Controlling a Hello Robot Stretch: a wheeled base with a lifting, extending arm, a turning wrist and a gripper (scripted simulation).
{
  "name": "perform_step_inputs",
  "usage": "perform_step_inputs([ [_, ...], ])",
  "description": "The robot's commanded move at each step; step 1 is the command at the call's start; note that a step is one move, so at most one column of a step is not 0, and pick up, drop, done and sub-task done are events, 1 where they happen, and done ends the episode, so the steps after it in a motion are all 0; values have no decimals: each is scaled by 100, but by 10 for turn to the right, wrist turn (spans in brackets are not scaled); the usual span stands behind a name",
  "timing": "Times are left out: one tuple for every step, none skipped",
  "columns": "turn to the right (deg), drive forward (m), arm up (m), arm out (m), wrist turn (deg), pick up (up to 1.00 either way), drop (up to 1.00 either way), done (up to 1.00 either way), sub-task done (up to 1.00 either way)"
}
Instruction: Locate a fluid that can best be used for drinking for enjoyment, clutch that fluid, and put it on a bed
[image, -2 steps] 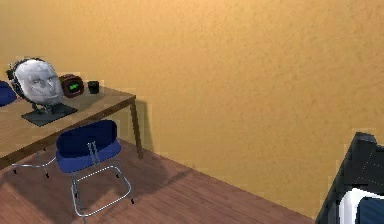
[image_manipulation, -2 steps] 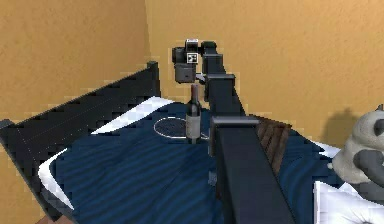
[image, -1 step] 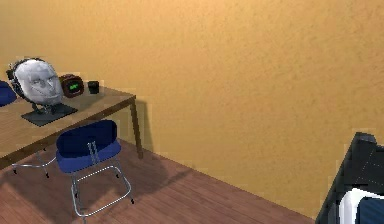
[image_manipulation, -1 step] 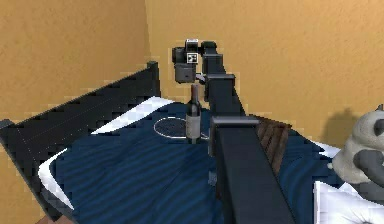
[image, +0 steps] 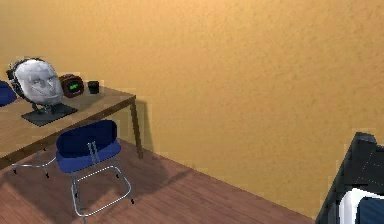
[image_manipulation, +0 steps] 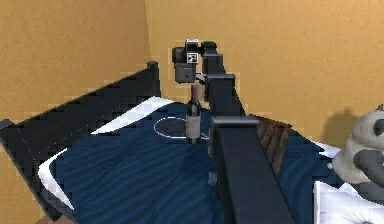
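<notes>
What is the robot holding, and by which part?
Cannot tell: the gripper is at the top of a dark bottle, which may be standing on the bed.

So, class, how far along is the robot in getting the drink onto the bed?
Looks done: finding and fetching, since a dark bottle is upright against the blue cover of the bed, just below the gripper. In hand: the placing; whether the gripper holds the bottle or it rests on the cover cannot be told. Left: leave it on the bed and draw the arm away.
</notes>
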Motion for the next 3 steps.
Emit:
perform_step_inputs([
  [0,0,0,0,0,0,100,0,0],
  [0,0,0,-10,0,0,0,0,0],
  [0,0,0,0,0,0,0,100,0],
])
